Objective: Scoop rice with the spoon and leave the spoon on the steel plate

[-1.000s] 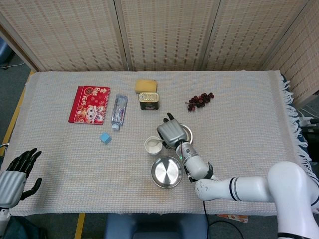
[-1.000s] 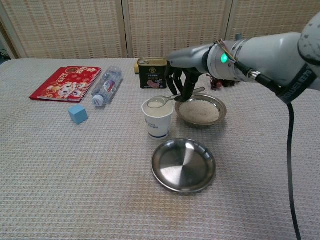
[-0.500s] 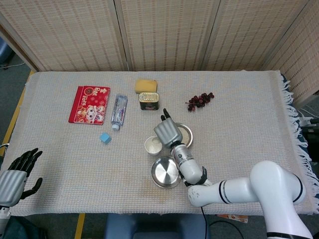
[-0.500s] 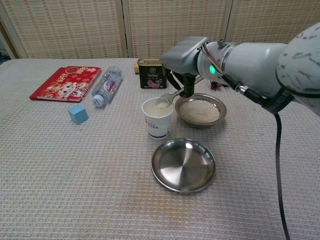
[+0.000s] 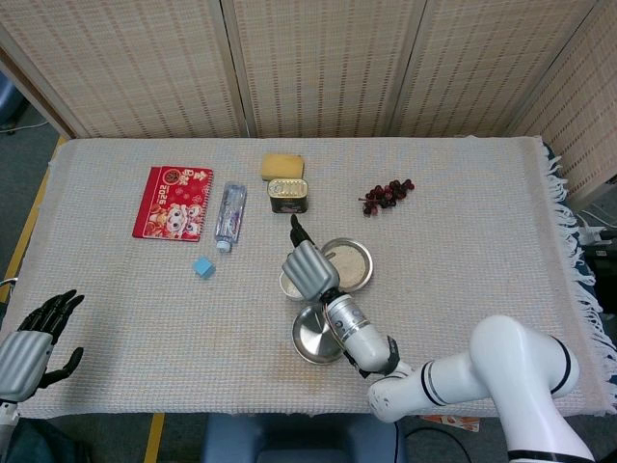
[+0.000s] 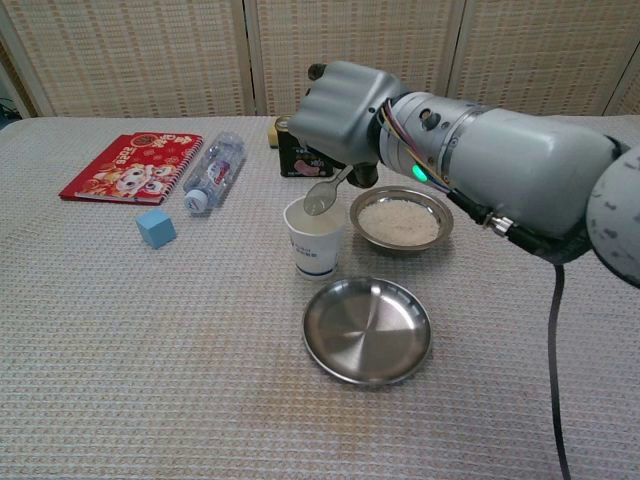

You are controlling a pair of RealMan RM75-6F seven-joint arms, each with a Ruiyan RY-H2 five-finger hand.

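Gripping spoon, right hand holds its bowl tilted over paper cup.

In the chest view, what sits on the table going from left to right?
Red notebook → blue cube → water bottle → paper cup → bowl of rice.

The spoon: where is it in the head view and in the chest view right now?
Head view: hidden under the right hand, which covers the paper cup.
Chest view: the spoon shows just left of centre, upper half, bowl tipped over the paper cup, handle running up into the right hand.
Shared landmark: the steel plate, just in front of the cup.
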